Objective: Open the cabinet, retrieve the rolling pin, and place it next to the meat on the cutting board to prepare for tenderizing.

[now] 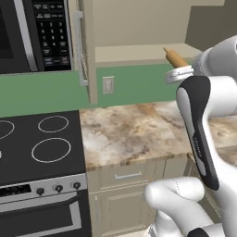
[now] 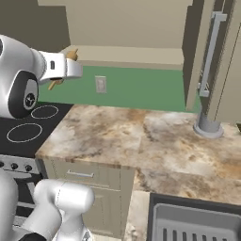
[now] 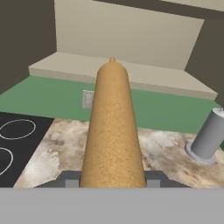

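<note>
The light tan rolling pin (image 3: 113, 127) runs straight away from the hand camera, and my gripper (image 3: 113, 179) is shut on its near end, with a dark fingertip on each side. In the left base view the rolling pin (image 1: 175, 57) sticks out above my wrist, in front of the open cabinet's bottom shelf (image 1: 139, 52). Its tan wood (image 2: 71, 55) peeks past my white hand in the right base view. Both beige cabinet doors (image 1: 79, 46) (image 2: 221, 61) stand swung open, and the inside of the cabinet (image 3: 131, 35) looks bare. The meat and the cutting board are out of view.
A marbled counter (image 1: 129, 134) lies below the cabinet, with a black stove (image 1: 41, 143) to its left under a microwave (image 1: 28, 32). A grey cylinder (image 2: 207, 124) stands on the counter at the right. A dark sink (image 2: 197, 221) sits at the near right.
</note>
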